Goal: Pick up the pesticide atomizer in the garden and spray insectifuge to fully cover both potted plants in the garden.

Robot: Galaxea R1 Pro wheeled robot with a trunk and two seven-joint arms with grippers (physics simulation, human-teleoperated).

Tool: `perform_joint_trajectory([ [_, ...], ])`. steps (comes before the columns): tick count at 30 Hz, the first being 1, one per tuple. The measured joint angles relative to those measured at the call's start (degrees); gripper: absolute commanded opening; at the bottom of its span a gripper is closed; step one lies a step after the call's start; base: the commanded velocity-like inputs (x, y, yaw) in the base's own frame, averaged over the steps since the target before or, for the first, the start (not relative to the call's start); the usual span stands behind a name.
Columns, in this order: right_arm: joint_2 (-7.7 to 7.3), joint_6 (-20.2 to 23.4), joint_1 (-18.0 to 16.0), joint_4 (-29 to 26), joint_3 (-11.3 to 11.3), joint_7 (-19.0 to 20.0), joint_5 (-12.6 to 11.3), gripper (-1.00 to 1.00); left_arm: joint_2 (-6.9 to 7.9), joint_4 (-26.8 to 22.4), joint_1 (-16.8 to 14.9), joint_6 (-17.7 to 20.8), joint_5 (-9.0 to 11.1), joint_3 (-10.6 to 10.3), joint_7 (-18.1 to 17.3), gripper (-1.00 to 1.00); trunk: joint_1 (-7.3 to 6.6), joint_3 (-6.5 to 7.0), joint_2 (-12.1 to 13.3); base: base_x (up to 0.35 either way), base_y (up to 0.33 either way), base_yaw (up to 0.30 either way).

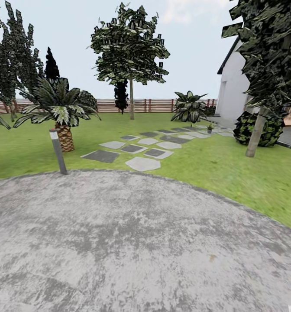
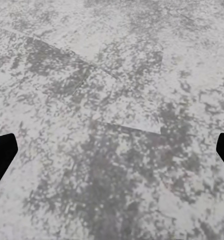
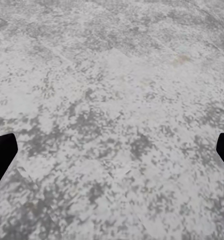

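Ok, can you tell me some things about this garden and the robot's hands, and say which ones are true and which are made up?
1. The left gripper is open with nothing between its fingers. True.
2. The right gripper is holding a green bottle. False: it is open and holds nothing, with grey paving below it.
3. A short grey post lamp stands at the edge of the round paving. True.
4. The stone slabs lie on bare sand. False: they lie in green lawn.
5. A brown slatted fence runs behind the lawn. True.

Round grey paving (image 1: 132,242) meets green lawn (image 1: 232,169) with stone slabs (image 1: 142,164), a slatted wooden fence (image 1: 154,105) beyond.
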Motion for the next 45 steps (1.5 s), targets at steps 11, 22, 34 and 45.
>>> perform_joint_trajectory([
  [11,0.0,0.0,0.0,0.0,-0.1,0.0,0.0,1.0,0.0,0.0,0.0,0.0,0.0,0.0,0.0,1.0,0.0,0.0,0.0,0.339,0.0,0.0],
  [22,0.0,0.0,0.0,0.0,-0.2,0.0,0.0,1.0,0.0,0.0,0.0,0.0,0.0,0.0,0.0,1.0,0.0,0.0,0.0,0.339,0.0,0.0],
  [34,0.0,0.1,0.0,0.1,0.0,0.0,0.1,1.0,0.04,2.0,0.0,0.0,-0.1,0.0,0.0,1.0,0.0,0.0,0.0,0.339,0.0,0.0],
  [45,0.0,0.1,0.0,0.1,0.1,0.0,0.1,1.0,0.06,2.2,0.0,-0.1,-0.1,0.0,0.0,1.0,0.0,0.0,0.0,0.339,0.0,0.0],
])
